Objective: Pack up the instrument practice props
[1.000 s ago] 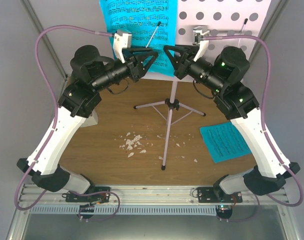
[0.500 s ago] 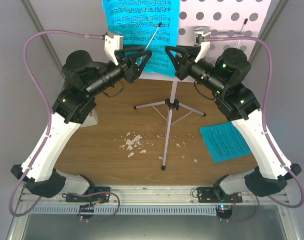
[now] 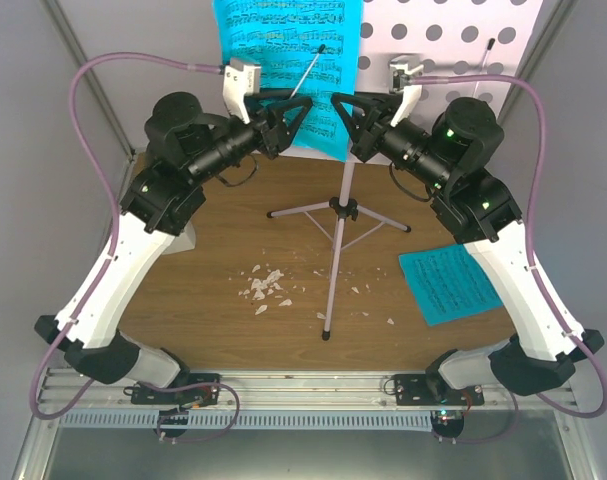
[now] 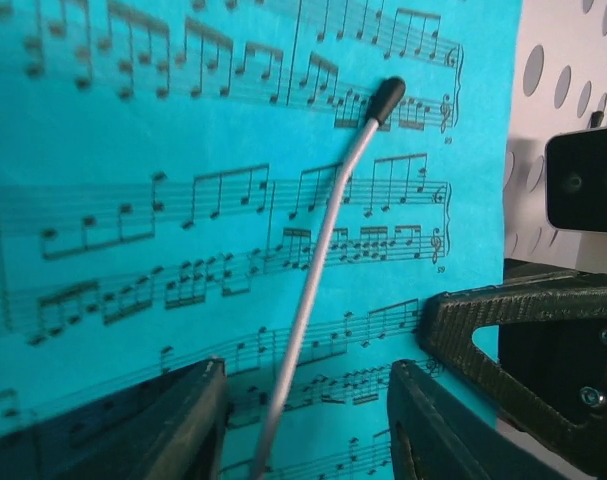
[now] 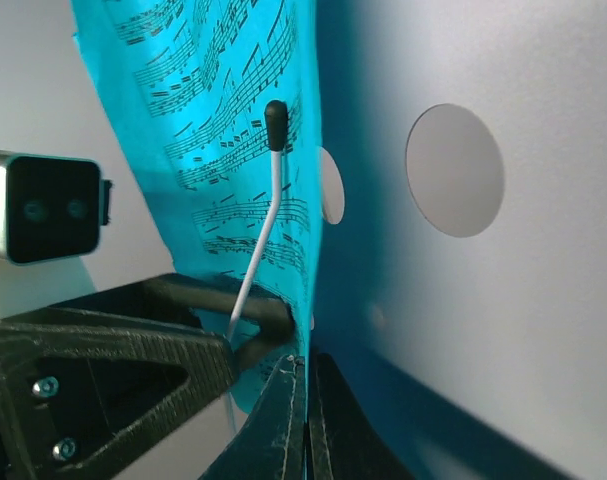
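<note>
Left gripper (image 4: 305, 405): jaws wide, straddling the retaining wire (image 4: 328, 220) over the cyan sheet (image 3: 278, 45), upper centre of frame; right gripper (image 5: 305, 395): jaws narrow, pinching that sheet's right edge beside the music stand (image 3: 453, 35); second sheet (image 3: 448, 283) flat, lower right.

lilac stand (image 3: 341, 208) upright | cyan sheet (image 3: 283, 40) on its plate | second sheet (image 3: 453, 283) flat

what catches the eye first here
A bright cyan sheet-music page hangs on the perforated stand plate at the top, with the left gripper open around the wire page holder and the right gripper shut on the page's edge. On the table lie a second cyan page and white crumbs.
</note>
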`<action>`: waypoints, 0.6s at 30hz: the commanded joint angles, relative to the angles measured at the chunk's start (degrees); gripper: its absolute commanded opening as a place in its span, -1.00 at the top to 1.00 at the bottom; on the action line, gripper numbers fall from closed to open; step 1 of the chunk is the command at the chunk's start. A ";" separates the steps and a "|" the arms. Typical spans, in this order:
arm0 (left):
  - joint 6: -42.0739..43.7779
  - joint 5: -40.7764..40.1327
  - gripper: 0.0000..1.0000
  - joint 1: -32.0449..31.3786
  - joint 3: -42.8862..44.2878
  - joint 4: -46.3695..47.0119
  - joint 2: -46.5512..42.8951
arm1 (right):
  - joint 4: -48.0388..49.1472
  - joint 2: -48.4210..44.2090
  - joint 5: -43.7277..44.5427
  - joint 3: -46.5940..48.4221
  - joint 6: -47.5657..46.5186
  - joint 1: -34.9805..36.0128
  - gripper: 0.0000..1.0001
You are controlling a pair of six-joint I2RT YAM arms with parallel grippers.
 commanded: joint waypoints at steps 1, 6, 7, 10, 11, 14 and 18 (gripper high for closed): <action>-0.70 2.26 0.17 -0.01 1.83 1.49 1.21 | 0.78 -0.92 0.55 -0.32 -0.75 -0.55 0.99; 0.22 2.04 0.55 0.00 0.14 3.82 0.21 | 0.94 -0.82 0.48 -0.32 -0.63 -0.55 0.99; 0.40 1.86 0.63 -0.04 -0.52 4.45 -0.15 | 0.97 -0.82 0.52 -0.32 -0.62 -0.47 0.99; 1.12 1.03 0.87 0.00 -3.15 6.45 -1.66 | 1.14 -0.90 0.55 -0.47 -0.55 -0.53 0.99; 1.41 0.73 0.94 -0.01 -4.06 7.04 -2.12 | 1.19 -0.98 0.69 -0.64 -0.46 -0.53 0.99; 2.51 0.18 1.00 0.00 -6.49 8.80 -3.69 | 2.08 -1.68 1.12 -1.76 -0.19 -0.48 0.99; 3.36 -0.18 1.00 0.00 -9.33 11.13 -5.40 | 4.68 -3.71 3.21 -3.91 0.70 -0.50 0.99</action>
